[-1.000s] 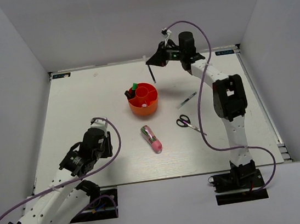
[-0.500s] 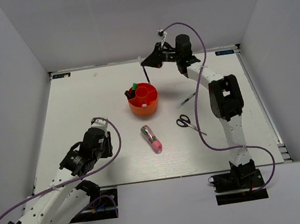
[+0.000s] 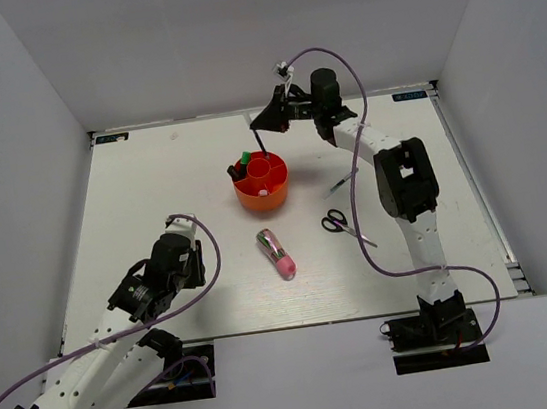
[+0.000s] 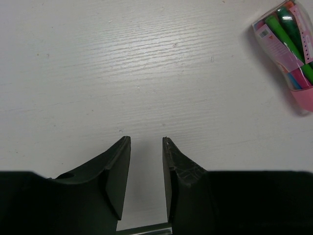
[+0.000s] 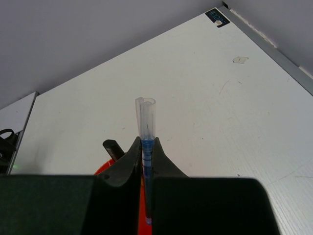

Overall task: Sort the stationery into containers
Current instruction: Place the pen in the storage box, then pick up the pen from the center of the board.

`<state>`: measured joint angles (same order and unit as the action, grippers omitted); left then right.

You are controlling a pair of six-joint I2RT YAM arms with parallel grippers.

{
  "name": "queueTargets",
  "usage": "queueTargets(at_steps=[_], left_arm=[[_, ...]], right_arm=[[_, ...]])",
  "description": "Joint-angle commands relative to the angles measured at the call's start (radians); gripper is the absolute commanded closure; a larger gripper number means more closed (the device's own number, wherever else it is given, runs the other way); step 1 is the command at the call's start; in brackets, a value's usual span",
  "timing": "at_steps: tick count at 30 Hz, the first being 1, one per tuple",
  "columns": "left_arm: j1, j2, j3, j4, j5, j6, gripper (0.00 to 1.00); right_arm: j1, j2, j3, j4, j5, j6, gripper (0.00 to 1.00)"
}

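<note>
My right gripper [image 3: 265, 123] is shut on a thin clear pen [image 3: 263, 141] with a blue core, which hangs tip-down just above the back rim of the round orange-red organiser [image 3: 263, 202]. In the right wrist view the pen [image 5: 145, 117] stands upright between the pads, with the organiser's rim [image 5: 100, 171] and a black cap [image 5: 111, 147] below. A green marker [image 3: 245, 156] stands in the organiser. The clear, pink-ended case of coloured pens, the scissors [image 3: 334, 221] and a second thin pen [image 3: 340, 186] lie on the table. My left gripper [image 3: 189, 266] [image 4: 146, 139] is open and holds nothing.
White walls close in the table on three sides. The right arm's purple cable loops down past the scissors. A small tag [image 5: 239, 59] lies on the far table surface.
The right gripper has carried the thin pen leftwards, from right of the organiser to over its back rim. The left arm has not moved.
</note>
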<state>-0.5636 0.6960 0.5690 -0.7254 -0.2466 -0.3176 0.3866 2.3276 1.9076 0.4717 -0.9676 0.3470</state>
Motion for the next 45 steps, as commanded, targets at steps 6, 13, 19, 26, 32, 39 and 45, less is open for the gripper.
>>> queueTargets(at_steps=[6,13,19,26,32,39,45], left_arm=[[0.005,-0.015,-0.001,0.012,-0.003,0.005,0.57],[0.007,-0.019,-0.003,0.012,-0.002,0.005,0.57],[0.007,-0.026,-0.003,0.009,-0.006,0.003,0.57],[0.007,-0.041,-0.004,0.014,0.015,0.005,0.62],[0.007,-0.056,-0.001,0.015,0.038,0.006,0.81],[0.007,-0.067,-0.004,0.017,0.041,0.003,0.81],[0.007,-0.052,0.0,0.017,0.047,0.005,0.81]], right_arm=[[-0.005,0.019,-0.012,-0.004,-0.026,-0.085,0.96],[-0.011,-0.004,-0.051,-0.011,-0.039,-0.105,0.57],[-0.018,-0.065,-0.091,-0.019,-0.043,-0.108,0.53],[-0.106,-0.236,-0.081,-0.42,0.033,-0.267,0.64],[-0.196,-0.419,-0.246,-0.822,0.101,-0.773,0.19],[-0.248,-0.422,-0.277,-1.222,0.141,-1.239,0.37],[-0.244,-0.356,-0.31,-1.555,0.271,-2.075,0.74]])
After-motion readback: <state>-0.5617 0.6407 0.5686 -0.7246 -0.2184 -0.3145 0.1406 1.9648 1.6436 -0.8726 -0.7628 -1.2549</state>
